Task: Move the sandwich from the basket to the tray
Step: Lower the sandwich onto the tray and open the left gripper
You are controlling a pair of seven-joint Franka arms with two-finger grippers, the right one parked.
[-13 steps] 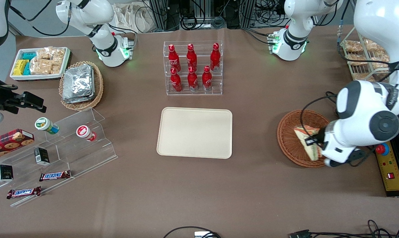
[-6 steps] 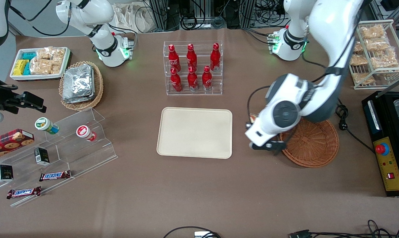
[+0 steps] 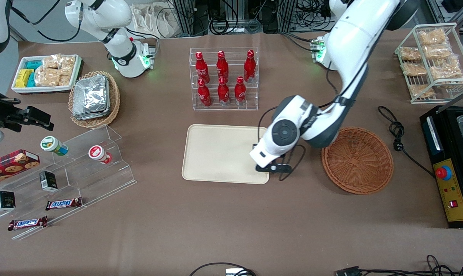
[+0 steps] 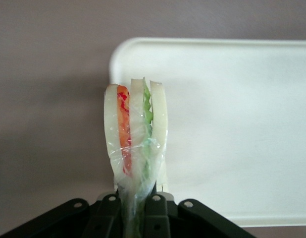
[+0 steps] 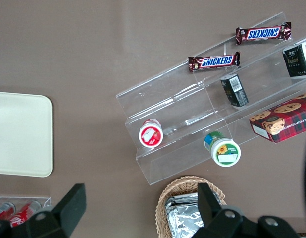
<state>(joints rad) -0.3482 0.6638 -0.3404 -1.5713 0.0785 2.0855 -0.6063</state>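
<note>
One sandwich, wrapped in film, pinched upright betw. the fingers of gripper; hangs above the tray edge nearest the basket, not yet set down. Basket empty, so pick + carry look done; left: lower onto tray, release, pull away. In front view gripper mostly hidden under the wrist.

Counts: 1 tray, 1 reddish basket, 6 red bottles in clear rack, 2 Snickers bars on acrylic steps, 1 tan basket w/ foil packs toward parked arm's end of tabletop.
</note>
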